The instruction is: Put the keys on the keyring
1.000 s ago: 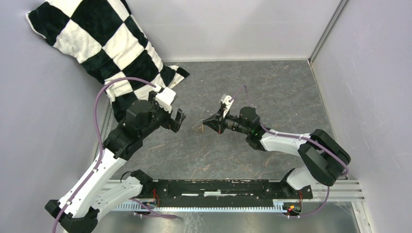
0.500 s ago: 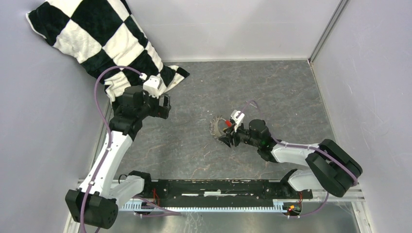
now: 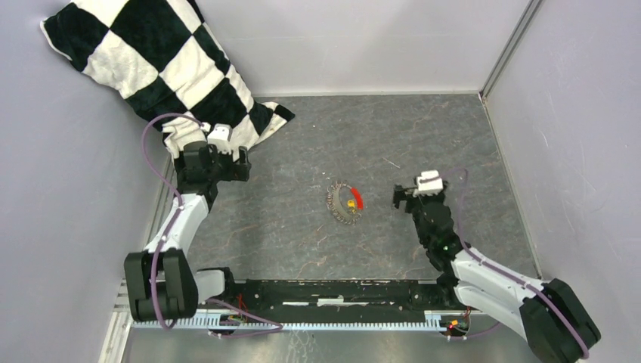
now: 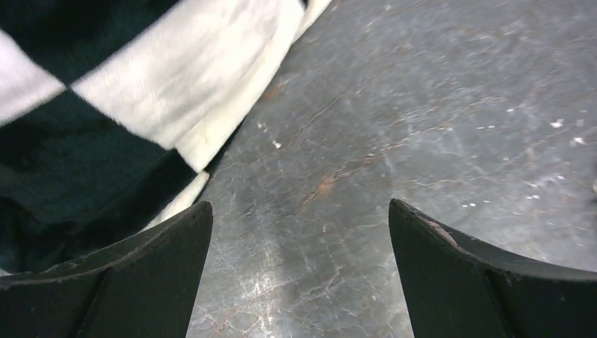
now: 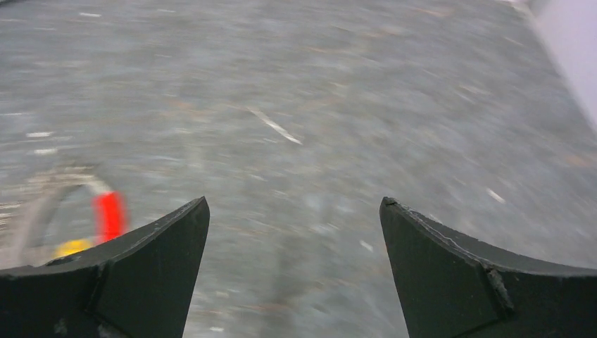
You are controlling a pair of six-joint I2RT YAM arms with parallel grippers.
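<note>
Grey marbled worktop (image 3: 453, 151) is filling the booth, with pale walls standing around it. Nearest to the arm bases, the right hand (image 5: 293, 202) is hovering over bare surface. Its two fingers are standing wide apart and are holding nothing.

Just to the left of this hand, outside its left finger, the keyring (image 3: 342, 203) is lying flat. Its red sleeve (image 5: 109, 215) is facing the hand. The key (image 3: 352, 205) is showing only its yellow head, which is lying inside the ring, close against the sleeve. Whether the blade is really sitting on the wire I cannot tell, because the wrist view is blurring.

Farther away, well apart from the ring, the left hand (image 4: 300, 204) is hanging with its fingers also spread and empty. The checked cloth (image 4: 105, 105) is lying beyond its left finger.

I am judging that the threading is either finishing or still needing a check. If the key is loose, one hand should be pinning the ring by the sleeve, since thin wire is probably sliding easily on this smooth top. The other hand should be coming down low and slowly, taking the tiny key by its plastic head only.
</note>
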